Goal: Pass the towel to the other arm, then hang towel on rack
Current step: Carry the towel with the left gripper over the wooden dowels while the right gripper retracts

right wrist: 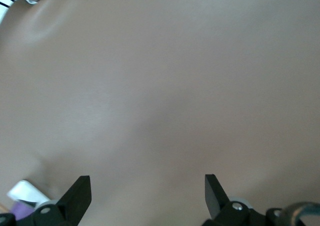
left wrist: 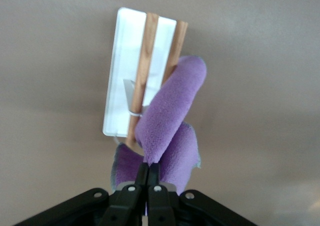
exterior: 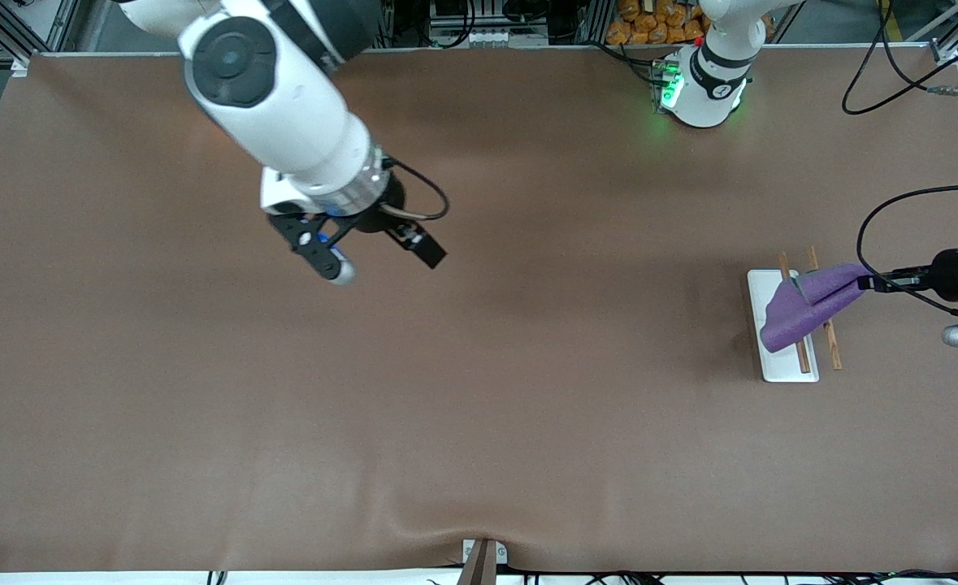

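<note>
The purple towel (exterior: 808,307) lies across the two wooden rods (exterior: 832,345) of the rack, whose white base plate (exterior: 783,366) sits toward the left arm's end of the table. My left gripper (exterior: 862,282) is shut on the towel's upper end, just above the rods. In the left wrist view the towel (left wrist: 170,116) hangs from the closed left gripper (left wrist: 150,168) over the rods (left wrist: 147,50) and the plate (left wrist: 125,60). My right gripper (exterior: 373,252) is open and empty, high over the table toward the right arm's end; the right wrist view shows the right gripper (right wrist: 146,182) over bare cloth.
A brown cloth (exterior: 479,406) covers the table. The left arm's base (exterior: 702,89) with a green light stands at the edge farthest from the front camera. A black cable (exterior: 893,211) loops above the left wrist. A small bracket (exterior: 483,556) sits at the nearest edge.
</note>
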Robot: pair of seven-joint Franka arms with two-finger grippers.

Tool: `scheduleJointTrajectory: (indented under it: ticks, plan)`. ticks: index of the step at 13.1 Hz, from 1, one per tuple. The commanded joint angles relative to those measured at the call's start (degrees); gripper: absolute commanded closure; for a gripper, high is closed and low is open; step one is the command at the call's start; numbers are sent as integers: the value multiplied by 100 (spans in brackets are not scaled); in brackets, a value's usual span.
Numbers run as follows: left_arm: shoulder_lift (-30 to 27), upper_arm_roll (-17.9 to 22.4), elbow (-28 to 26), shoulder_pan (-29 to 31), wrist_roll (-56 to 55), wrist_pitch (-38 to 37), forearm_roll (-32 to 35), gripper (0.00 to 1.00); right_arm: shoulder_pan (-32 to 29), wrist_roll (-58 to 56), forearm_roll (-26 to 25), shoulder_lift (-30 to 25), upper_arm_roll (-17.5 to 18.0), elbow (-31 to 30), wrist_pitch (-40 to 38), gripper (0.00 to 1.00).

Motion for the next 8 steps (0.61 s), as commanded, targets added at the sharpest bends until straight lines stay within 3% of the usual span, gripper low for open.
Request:
scheduleJointTrajectory:
  ticks: [1, 5, 8]
  plan:
    - [155, -59, 57, 154, 446, 287, 256, 100, -378, -1175, -88, -276, 66, -140, -409, 0]
    - [392, -59, 58, 330, 939, 604, 257, 100, -1177, -2784, -97, -540, 83, -148, -998, 0]
    - [524, -59, 58, 391, 1157, 736, 231, 100, -1354, -4278, -894, -645, 83, -166, -1306, 0]
